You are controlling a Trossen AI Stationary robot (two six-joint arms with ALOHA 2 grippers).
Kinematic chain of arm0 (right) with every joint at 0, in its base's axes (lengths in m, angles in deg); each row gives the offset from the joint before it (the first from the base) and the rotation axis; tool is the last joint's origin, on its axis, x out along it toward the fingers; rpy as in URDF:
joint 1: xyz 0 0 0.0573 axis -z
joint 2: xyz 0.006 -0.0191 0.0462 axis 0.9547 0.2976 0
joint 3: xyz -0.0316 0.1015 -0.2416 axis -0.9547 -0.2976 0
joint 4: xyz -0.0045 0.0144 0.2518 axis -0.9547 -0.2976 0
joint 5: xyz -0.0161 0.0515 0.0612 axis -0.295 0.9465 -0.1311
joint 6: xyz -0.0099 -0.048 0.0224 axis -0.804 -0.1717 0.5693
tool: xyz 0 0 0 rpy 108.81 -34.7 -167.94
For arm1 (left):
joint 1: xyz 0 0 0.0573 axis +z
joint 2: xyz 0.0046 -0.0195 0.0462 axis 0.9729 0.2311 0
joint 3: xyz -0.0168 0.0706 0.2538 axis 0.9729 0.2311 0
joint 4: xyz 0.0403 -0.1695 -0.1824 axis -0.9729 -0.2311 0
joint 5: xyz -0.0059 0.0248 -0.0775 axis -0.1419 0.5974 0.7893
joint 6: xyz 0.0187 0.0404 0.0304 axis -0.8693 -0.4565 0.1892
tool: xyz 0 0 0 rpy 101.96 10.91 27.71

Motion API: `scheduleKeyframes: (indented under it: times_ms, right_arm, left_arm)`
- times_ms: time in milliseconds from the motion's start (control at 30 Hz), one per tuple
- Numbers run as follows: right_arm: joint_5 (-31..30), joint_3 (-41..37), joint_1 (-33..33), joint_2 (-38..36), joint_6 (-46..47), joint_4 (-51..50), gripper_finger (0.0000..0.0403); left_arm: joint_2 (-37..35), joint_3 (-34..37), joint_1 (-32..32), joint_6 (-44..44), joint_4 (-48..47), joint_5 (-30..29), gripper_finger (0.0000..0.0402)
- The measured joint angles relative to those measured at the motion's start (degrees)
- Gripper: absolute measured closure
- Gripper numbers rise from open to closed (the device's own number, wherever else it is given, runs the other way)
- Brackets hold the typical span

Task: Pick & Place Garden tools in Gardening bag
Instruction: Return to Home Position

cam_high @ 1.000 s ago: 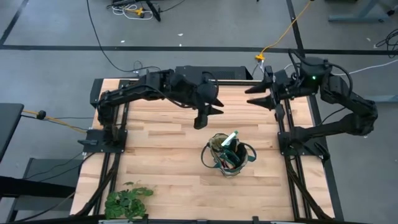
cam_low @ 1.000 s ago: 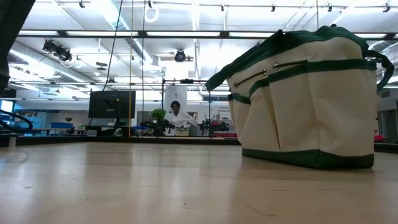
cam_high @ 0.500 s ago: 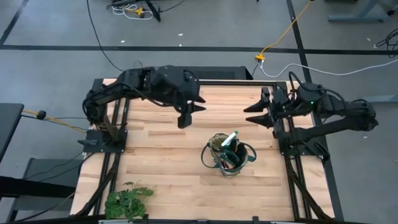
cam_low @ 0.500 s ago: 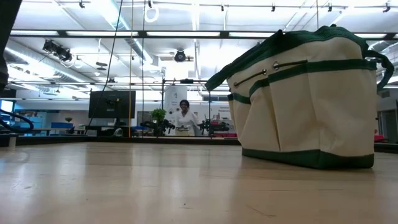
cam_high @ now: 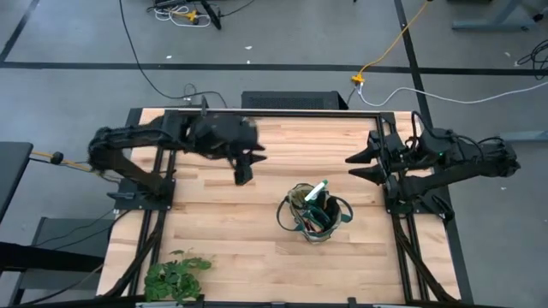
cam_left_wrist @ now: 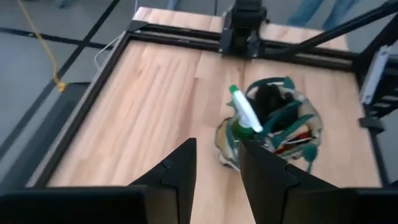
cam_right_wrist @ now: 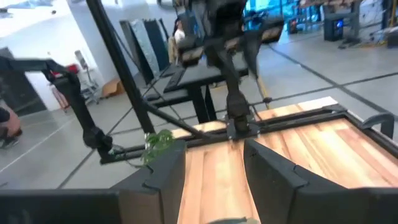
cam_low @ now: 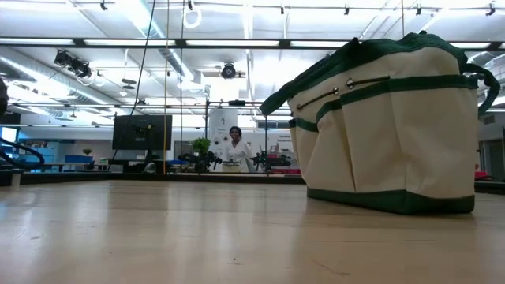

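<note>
The gardening bag (cam_high: pixel 315 216), cream with dark green trim, stands upright on its base right of the table's middle; the low view shows its side (cam_low: pixel 387 126). A green spray bottle (cam_left_wrist: pixel 244 116) sticks out of its open top, white nozzle (cam_high: pixel 318 189) up, beside dark and red items (cam_left_wrist: pixel 290 140). My left gripper (cam_high: pixel 247 166) hangs open above the table, left of and farther back than the bag, nothing between its fingers (cam_left_wrist: pixel 217 163). My right gripper (cam_high: pixel 359 165) hangs open at the table's right side, beyond the bag, nothing between its fingers (cam_right_wrist: pixel 214 158).
A leafy green plant bunch (cam_high: pixel 175 275) lies at the table's near left corner. Black frame rails (cam_high: pixel 390 184) run along the table's sides and far edge. Bare wood lies between the bag and the plant. A person (cam_low: pixel 234 147) stands far off in the room.
My left gripper has drawn back toward the table's left edge, away from the bag. My right gripper has sunk and moved toward the table's near edge, rolling a little. The bag and what is in it have stayed put.
</note>
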Motion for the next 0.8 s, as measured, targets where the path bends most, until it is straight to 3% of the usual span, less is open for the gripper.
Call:
scheduleKeyframes:
  times_ms: [200,400,633,800]
  right_arm:
    - [-2.1,-3.8,-0.9,-1.0,0.9,2.5,0.0238]
    - [-2.7,-9.2,-0.8,-2.5,2.7,4.5,0.0238]
    - [-6.3,-17.2,-0.7,-7.4,5.8,5.4,0.0238]
    - [-6.2,-23.4,-0.7,-11.8,8.1,7.6,0.0238]
  left_arm:
    - [-14.8,26.0,-0.4,6.1,17.4,-0.5,0.0275]
    - [-26.7,45.8,-0.3,10.4,32.4,-3.1,0.0275]
    - [-36.4,64.9,-0.4,17.3,42.7,-3.2,0.0276]
    - [-40.6,74.4,-0.4,22.3,49.7,-3.8,0.0276]
